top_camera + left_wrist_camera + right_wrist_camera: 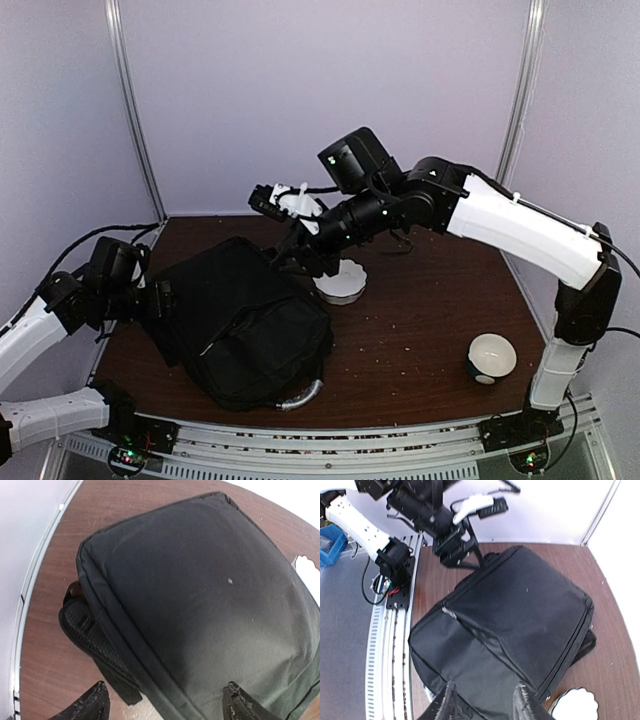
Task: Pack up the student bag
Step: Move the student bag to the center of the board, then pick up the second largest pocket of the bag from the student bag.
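Observation:
The student bag (245, 320) is a large black backpack lying flat on the brown table, left of centre, with its silvery-grey handle (300, 397) at the near edge. My left gripper (165, 298) is at the bag's left edge. In the left wrist view it is open (165, 707), its fingers spread wide over the bag's corner (200, 590), holding nothing. My right gripper (290, 262) hovers over the bag's far right edge. In the right wrist view it is open (485, 702) and empty above the bag (520, 610).
A white scalloped dish (342, 283) sits just right of the bag, also in the right wrist view (572, 705). A white round object on a dark base (491, 357) stands at the near right. The walls enclose the table's back and sides.

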`<state>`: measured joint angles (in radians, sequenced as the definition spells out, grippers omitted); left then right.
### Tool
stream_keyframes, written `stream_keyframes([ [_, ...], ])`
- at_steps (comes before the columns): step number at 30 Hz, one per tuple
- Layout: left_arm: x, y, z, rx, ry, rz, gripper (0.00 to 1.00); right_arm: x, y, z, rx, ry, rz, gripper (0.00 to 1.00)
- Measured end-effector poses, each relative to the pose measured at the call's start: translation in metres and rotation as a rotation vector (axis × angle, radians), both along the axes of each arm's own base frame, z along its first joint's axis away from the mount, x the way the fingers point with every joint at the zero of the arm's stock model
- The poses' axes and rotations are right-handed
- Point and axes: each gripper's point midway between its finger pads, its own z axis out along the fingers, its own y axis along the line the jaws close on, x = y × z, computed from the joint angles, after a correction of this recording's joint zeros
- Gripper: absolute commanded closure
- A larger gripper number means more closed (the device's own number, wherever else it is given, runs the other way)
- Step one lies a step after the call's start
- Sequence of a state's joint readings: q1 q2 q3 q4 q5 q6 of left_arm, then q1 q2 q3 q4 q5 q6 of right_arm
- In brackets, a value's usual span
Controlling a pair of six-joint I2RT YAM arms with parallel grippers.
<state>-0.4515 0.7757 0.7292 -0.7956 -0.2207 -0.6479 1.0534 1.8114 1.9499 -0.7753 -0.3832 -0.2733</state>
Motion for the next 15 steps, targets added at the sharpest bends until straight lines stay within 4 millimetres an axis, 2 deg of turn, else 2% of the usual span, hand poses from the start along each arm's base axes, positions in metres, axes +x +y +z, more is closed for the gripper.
stream_keyframes([
  [2,-0.004,0.000,0.000,0.001,0.019,-0.006,0.17,-0.002,0.012,0.015,0.026,-0.033,0.011,0.10],
  [3,-0.007,0.000,0.000,-0.002,0.028,-0.012,0.15,0.001,0.017,0.022,0.041,-0.057,0.003,0.01],
  [4,-0.009,0.000,-0.001,-0.004,0.034,-0.015,0.14,0.008,0.021,0.029,0.061,-0.079,-0.018,0.00],
  [6,-0.014,-0.001,-0.002,-0.015,0.044,-0.025,0.14,0.022,0.026,0.032,0.087,-0.101,-0.070,0.00],
  [8,-0.017,-0.002,-0.006,-0.027,0.051,-0.031,0.15,0.034,0.032,0.028,0.094,-0.087,-0.098,0.02],
  [11,-0.019,-0.002,-0.015,-0.038,0.071,-0.022,0.22,0.043,0.050,0.013,0.086,-0.072,-0.093,0.20],
  [13,-0.021,-0.004,-0.023,-0.053,0.086,-0.017,0.27,0.038,0.057,-0.005,0.048,-0.077,-0.063,0.30],
  [15,-0.024,-0.007,-0.036,-0.074,0.103,-0.019,0.30,0.019,0.063,-0.030,-0.002,-0.081,-0.011,0.38],
])
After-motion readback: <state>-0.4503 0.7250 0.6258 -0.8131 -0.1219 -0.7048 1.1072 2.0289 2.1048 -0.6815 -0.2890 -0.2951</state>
